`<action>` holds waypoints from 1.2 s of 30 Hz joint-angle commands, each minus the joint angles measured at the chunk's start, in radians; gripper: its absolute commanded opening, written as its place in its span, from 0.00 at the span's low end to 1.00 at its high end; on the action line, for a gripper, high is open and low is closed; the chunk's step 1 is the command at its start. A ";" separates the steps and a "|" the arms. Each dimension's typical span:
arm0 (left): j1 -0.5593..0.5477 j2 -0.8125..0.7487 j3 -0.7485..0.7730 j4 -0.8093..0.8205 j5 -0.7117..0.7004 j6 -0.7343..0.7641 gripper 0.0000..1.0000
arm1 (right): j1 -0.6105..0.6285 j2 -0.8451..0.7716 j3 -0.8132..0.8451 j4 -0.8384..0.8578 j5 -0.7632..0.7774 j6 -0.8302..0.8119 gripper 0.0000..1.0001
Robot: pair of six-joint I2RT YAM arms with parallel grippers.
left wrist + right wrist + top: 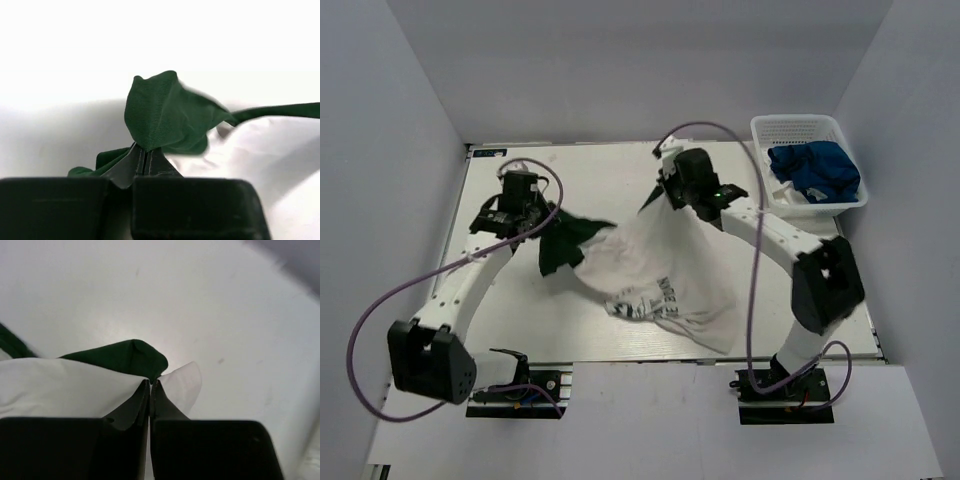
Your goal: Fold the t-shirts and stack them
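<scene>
White-and-green t-shirt (660,270) sags between the left hand (145,150), clamped on its green sleeve (165,112), and the right hand (150,382), clamped on its edge.

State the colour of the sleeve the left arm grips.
Dark green sleeve, clearest in left wrist view.

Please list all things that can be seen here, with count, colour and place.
table: one, white, under everything
basket: one, white mesh, far right corner
blue shirt: one, blue, crumpled in the basket
white cloth: count unclear, white, in the basket beside the blue shirt
printed shirt: one, white with green sleeves, mid-table, held by both grippers
left gripper: one, black, shut on a green sleeve
right gripper: one, black, shut on the shirt's edge
</scene>
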 commanded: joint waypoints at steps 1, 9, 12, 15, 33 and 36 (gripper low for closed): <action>-0.002 -0.162 0.107 0.178 0.000 0.087 0.00 | -0.010 -0.200 0.027 0.237 0.165 -0.021 0.00; -0.002 -0.327 0.313 0.379 0.098 0.218 0.00 | -0.007 -0.513 0.065 0.377 0.255 -0.128 0.00; -0.002 -0.365 0.376 0.419 0.118 0.239 0.00 | -0.009 -0.590 0.097 0.403 0.199 -0.160 0.00; -0.002 -0.397 0.409 0.462 0.118 0.239 0.00 | -0.009 -0.640 0.154 0.391 0.144 -0.196 0.00; 0.016 -0.376 0.417 0.171 -0.121 0.059 0.00 | -0.012 -0.760 -0.040 0.382 0.344 -0.166 0.00; 0.016 -0.362 0.209 0.142 -0.136 -0.013 0.00 | -0.015 -0.728 -0.252 0.371 0.352 -0.037 0.00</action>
